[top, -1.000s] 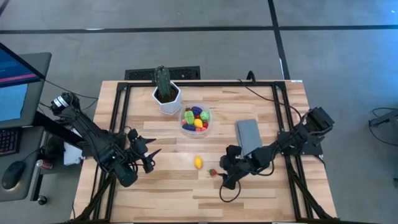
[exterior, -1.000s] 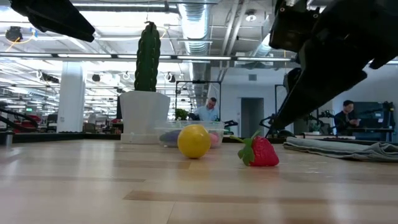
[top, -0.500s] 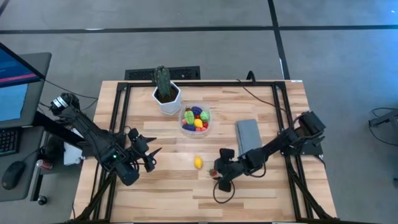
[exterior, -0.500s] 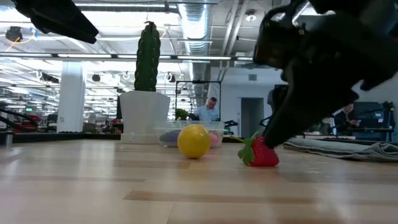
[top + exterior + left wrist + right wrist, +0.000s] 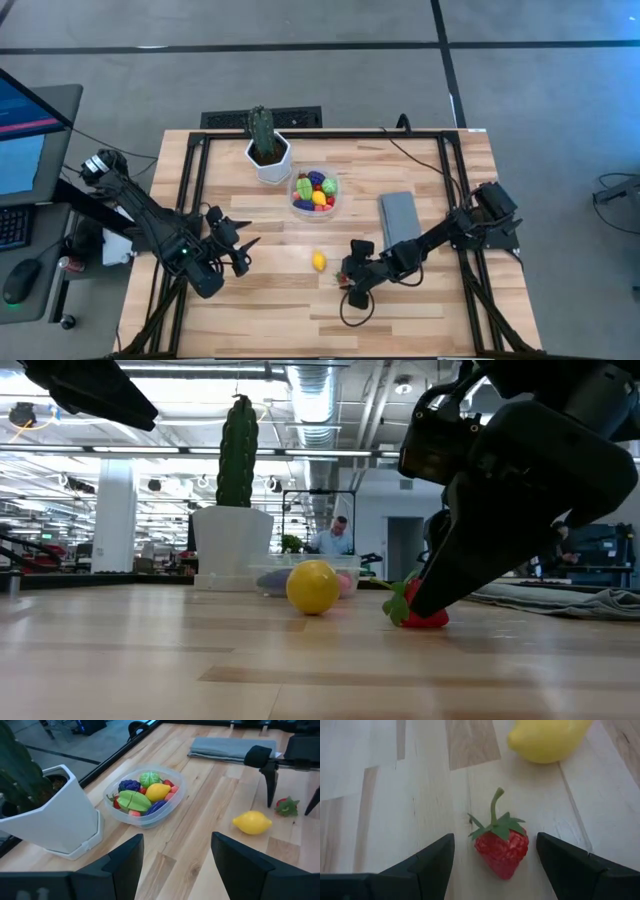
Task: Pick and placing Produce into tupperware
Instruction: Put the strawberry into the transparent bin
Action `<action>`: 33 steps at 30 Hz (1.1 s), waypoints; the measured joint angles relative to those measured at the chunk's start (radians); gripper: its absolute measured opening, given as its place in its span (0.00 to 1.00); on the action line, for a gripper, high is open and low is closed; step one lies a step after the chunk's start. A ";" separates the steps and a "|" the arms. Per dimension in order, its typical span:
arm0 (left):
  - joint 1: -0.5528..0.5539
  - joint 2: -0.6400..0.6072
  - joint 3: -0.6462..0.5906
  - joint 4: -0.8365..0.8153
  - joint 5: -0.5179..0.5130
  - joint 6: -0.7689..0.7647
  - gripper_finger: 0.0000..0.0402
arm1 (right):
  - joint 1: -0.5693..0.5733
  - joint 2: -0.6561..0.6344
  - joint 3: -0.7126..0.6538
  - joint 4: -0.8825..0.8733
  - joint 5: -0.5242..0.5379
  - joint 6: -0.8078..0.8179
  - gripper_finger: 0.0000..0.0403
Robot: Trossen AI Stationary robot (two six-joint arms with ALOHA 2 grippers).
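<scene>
A red toy strawberry point(image 5: 502, 847) with green leaves lies on its side on the wooden table, to the right of a yellow lemon point(image 5: 318, 262). My right gripper point(image 5: 495, 857) is open and low over the strawberry, one finger on each side, with a gap to both. The clear round tupperware point(image 5: 315, 192) stands farther back, holding several pieces of produce point(image 5: 142, 795). My left gripper point(image 5: 240, 255) hangs open above the table's left part with nothing between its fingers.
A cactus in a white pot point(image 5: 265, 150) stands to the far left of the tupperware. A folded grey cloth point(image 5: 398, 218) lies to the right of it, under my right arm. People show in the room behind point(image 5: 338, 538).
My right gripper has come down and gone toward the table's left, from beside the strawberry to a place over it with a finger on either side. The strawberry and lemon have stayed where they were.
</scene>
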 joint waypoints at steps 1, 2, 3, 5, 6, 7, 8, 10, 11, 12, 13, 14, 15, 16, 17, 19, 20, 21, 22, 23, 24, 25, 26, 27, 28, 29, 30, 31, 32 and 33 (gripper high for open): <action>0.000 0.000 0.000 0.000 0.000 0.000 0.56 | -0.002 0.000 0.000 0.000 0.000 0.000 0.76; 0.000 0.000 0.000 0.000 0.000 0.000 0.56 | -0.005 0.000 0.000 -0.001 0.000 0.000 0.75; 0.000 0.000 0.000 0.000 -0.001 0.000 0.56 | -0.006 0.000 0.000 -0.002 -0.001 0.000 0.75; 0.000 0.000 0.000 0.000 -0.002 0.000 0.56 | -0.010 0.000 0.000 -0.002 -0.005 0.001 0.73; 0.000 0.000 0.000 0.000 -0.003 0.000 0.56 | -0.012 0.000 0.000 -0.002 -0.005 0.001 0.71; 0.000 0.000 0.000 0.000 -0.003 0.000 0.56 | -0.013 0.000 0.000 -0.002 -0.006 0.002 0.70; 0.000 0.000 0.000 0.000 -0.003 0.000 0.56 | -0.014 0.000 0.000 -0.002 -0.007 0.002 0.68; 0.000 0.000 0.000 0.000 -0.003 0.000 0.56 | -0.018 0.000 0.000 -0.002 -0.009 0.002 0.66; 0.000 0.000 0.000 0.000 -0.003 0.000 0.56 | -0.020 0.000 0.000 -0.002 -0.015 0.002 0.64; 0.000 0.000 0.000 0.000 -0.003 -0.001 0.56 | -0.022 0.000 0.000 -0.002 -0.017 0.002 0.63; 0.000 0.000 0.000 0.000 -0.003 -0.001 0.56 | -0.024 0.000 0.000 -0.002 -0.019 0.002 0.61; 0.000 0.000 0.000 0.000 -0.003 -0.001 0.56 | -0.026 0.000 0.000 -0.002 -0.019 0.002 0.60; 0.000 0.000 0.000 0.000 -0.003 -0.001 0.56 | -0.026 0.000 0.000 -0.002 -0.020 0.002 0.59; 0.000 0.000 0.000 0.000 -0.003 -0.001 0.56 | -0.026 0.000 0.000 -0.001 -0.020 0.002 0.57; 0.000 0.000 0.000 0.000 -0.003 -0.001 0.56 | -0.026 0.000 0.000 -0.001 -0.021 0.002 0.56; 0.000 0.000 0.000 0.000 -0.003 -0.001 0.56 | -0.027 0.000 0.000 -0.001 -0.022 0.002 0.54; 0.000 0.000 0.000 0.000 -0.002 -0.002 0.56 | -0.027 0.000 0.000 -0.001 -0.022 0.002 0.52; 0.000 0.000 0.000 0.000 -0.002 -0.002 0.56 | -0.027 0.000 0.000 -0.001 -0.021 0.002 0.51; 0.000 0.000 0.000 0.000 -0.002 -0.003 0.56 | -0.027 0.001 0.000 -0.001 -0.021 0.002 0.50; 0.000 0.000 0.000 0.000 -0.002 -0.004 0.56 | -0.027 0.001 0.000 -0.001 -0.021 0.002 0.49; 0.000 0.000 0.000 0.000 -0.002 -0.005 0.56 | -0.027 0.001 0.000 0.000 -0.022 0.001 0.49; 0.000 0.000 0.000 0.000 -0.002 -0.005 0.56 | -0.027 0.001 0.000 0.000 -0.022 0.001 0.48; 0.000 0.000 0.000 0.000 -0.002 -0.005 0.56 | -0.027 0.001 0.000 0.000 -0.022 0.001 0.47; 0.000 0.000 0.000 0.000 -0.002 -0.005 0.56 | -0.027 0.001 0.000 0.000 -0.022 0.001 0.47; 0.000 0.000 0.000 0.000 -0.002 -0.005 0.56 | -0.027 0.001 0.000 0.000 -0.022 0.001 0.46; 0.000 0.000 0.000 0.000 -0.002 -0.005 0.56 | -0.027 0.001 0.000 0.000 -0.022 0.001 0.46; 0.000 0.000 0.000 0.000 -0.002 -0.005 0.56 | -0.027 0.001 0.000 0.000 -0.022 0.001 0.46; 0.000 0.000 0.000 0.000 -0.002 -0.005 0.56 | -0.027 0.001 0.000 0.000 -0.022 0.001 0.46; 0.000 0.000 0.000 0.000 -0.002 -0.005 0.56 | -0.027 0.001 0.000 0.000 -0.022 0.001 0.47; 0.000 0.000 0.000 0.000 -0.001 -0.005 0.56 | -0.027 0.001 0.000 0.000 -0.022 0.001 0.47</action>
